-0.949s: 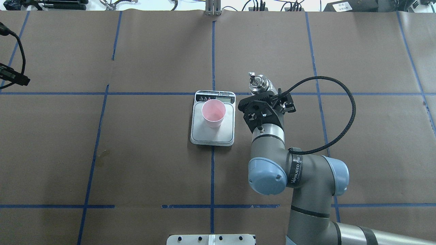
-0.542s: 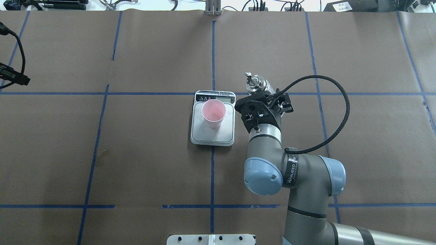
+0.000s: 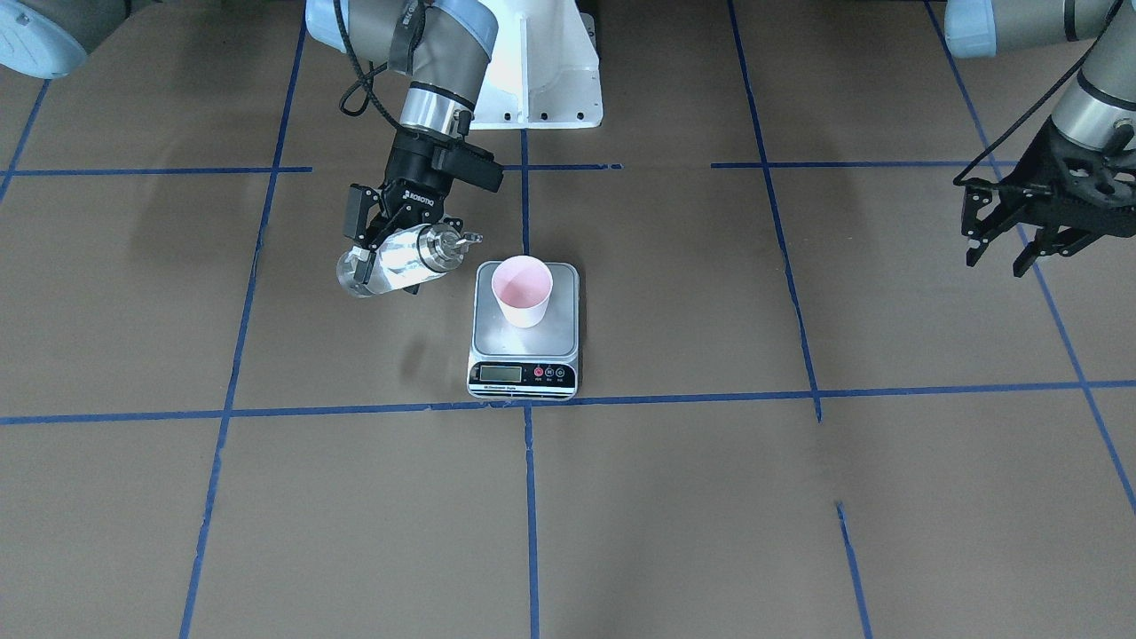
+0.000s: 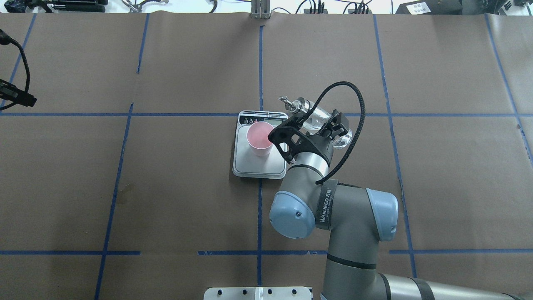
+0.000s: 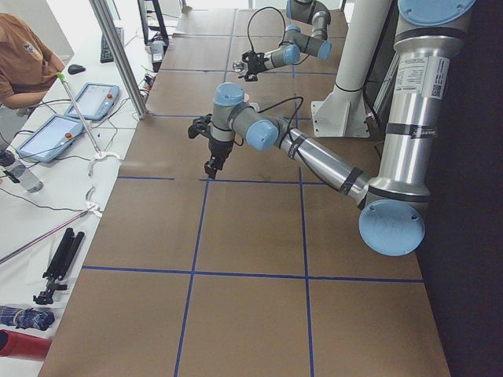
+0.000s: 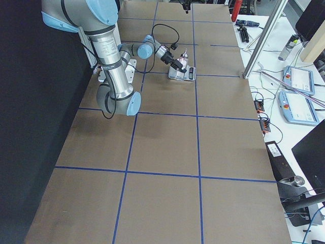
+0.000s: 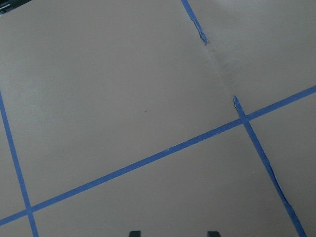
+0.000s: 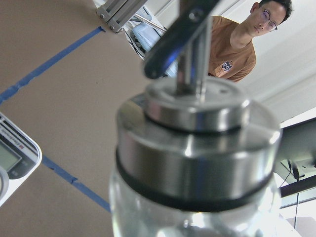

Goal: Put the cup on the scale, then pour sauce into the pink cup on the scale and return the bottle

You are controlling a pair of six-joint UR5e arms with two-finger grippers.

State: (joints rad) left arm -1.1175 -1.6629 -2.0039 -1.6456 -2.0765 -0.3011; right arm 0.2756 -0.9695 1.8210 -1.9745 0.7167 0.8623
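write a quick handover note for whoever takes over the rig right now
Right gripper: shut on the bottle, which is held in the air beside the scale, tilted with its spout toward the cup but not yet over it. No stream shows.
Left gripper: open, empty, off to the side.
Done: cup stands on the scale.
Left: pour into the cup, then return the bottle.
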